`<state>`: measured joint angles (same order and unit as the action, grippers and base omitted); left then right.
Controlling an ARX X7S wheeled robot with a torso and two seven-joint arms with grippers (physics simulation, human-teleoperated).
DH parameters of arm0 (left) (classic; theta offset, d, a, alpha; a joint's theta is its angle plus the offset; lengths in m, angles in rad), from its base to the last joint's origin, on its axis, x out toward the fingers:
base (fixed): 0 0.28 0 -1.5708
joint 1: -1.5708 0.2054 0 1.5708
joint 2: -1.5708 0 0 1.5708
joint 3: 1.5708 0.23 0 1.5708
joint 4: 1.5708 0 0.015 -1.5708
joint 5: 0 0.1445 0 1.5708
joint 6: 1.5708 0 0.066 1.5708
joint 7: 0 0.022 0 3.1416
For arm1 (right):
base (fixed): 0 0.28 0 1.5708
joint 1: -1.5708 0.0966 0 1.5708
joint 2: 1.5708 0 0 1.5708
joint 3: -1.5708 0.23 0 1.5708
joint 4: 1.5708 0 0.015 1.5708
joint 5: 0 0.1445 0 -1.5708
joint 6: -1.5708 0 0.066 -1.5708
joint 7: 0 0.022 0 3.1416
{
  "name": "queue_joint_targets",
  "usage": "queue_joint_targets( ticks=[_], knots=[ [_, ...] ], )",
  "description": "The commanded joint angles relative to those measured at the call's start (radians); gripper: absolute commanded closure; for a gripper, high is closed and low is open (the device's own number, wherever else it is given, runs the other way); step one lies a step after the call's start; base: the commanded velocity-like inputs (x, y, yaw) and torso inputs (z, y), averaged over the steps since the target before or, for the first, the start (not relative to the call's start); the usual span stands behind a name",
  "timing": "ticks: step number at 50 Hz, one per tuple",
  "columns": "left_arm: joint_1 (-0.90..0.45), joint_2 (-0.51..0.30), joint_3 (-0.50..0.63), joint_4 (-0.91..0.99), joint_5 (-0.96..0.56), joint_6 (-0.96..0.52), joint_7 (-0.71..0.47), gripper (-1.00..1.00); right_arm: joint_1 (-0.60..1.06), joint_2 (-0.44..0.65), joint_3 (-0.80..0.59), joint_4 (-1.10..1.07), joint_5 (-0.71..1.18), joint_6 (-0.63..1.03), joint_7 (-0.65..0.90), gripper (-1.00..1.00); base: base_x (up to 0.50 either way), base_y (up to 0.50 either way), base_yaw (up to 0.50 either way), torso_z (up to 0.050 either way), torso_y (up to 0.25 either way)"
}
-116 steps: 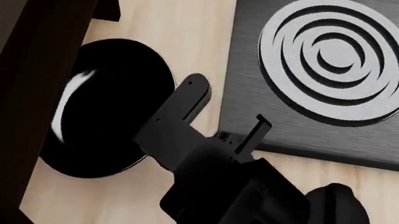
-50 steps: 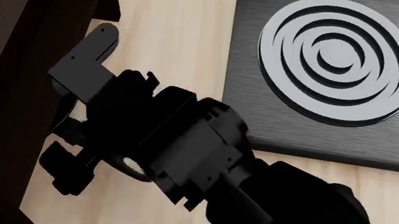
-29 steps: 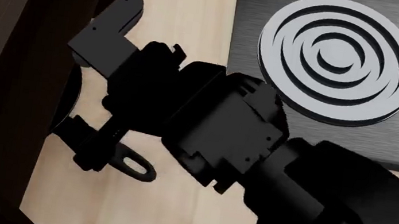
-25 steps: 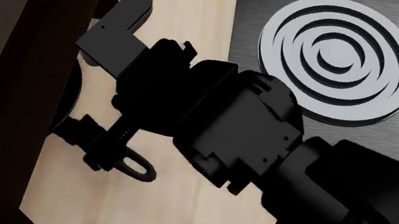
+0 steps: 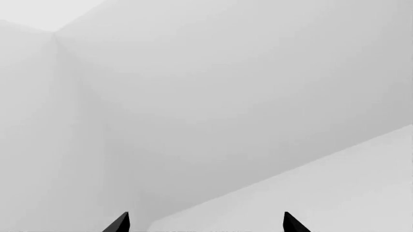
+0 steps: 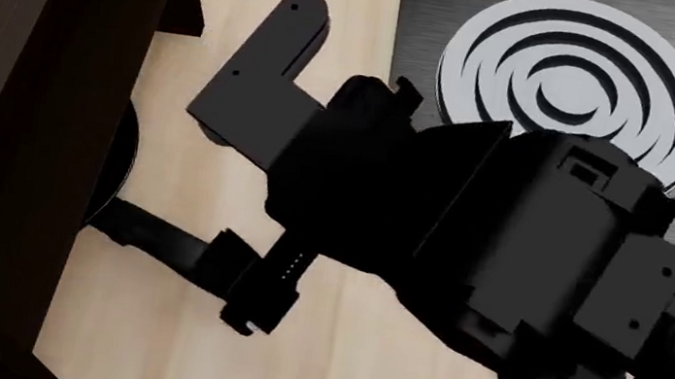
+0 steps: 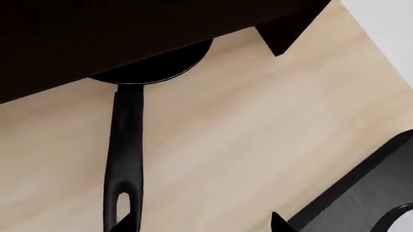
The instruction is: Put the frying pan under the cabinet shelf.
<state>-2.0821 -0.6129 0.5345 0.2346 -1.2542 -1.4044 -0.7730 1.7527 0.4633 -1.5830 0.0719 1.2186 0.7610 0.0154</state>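
Right gripper (image 6: 264, 175) stands spread, holding nothing, just clear of the frying pan (image 7: 126, 140), whose bowl sits mostly under the cabinet shelf (image 6: 8, 107); you'd likely find it rigid, slick, handle-gripped.

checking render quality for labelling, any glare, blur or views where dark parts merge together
Head view: sharp, but the right gripper and arm merge into one black mass. Right wrist view: crisp, frying pan handle clear, cabinet shelf near-black, featureless. Left wrist view: flat pale, no shadows.
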Motion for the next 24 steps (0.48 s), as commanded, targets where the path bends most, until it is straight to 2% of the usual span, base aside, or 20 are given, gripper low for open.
queue_joint_targets(
  ticks=[1, 24],
  knots=[
    [0.011, -0.004, -0.006, 0.003, -0.018, 0.008, -0.015, -1.0, 0.079, 0.157, 0.083, -0.218, 0.108, 0.046, 0.142, -1.0, 0.0, 0.0, 0.0, 0.0, 0.0],
    [0.025, -0.005, -0.04, 0.036, -0.118, -0.013, -0.093, -1.0, 0.204, 0.468, 0.229, -0.508, 0.326, 0.085, 0.361, -1.0, 0.0, 0.0, 0.0, 0.0, 0.0]
  ],
)
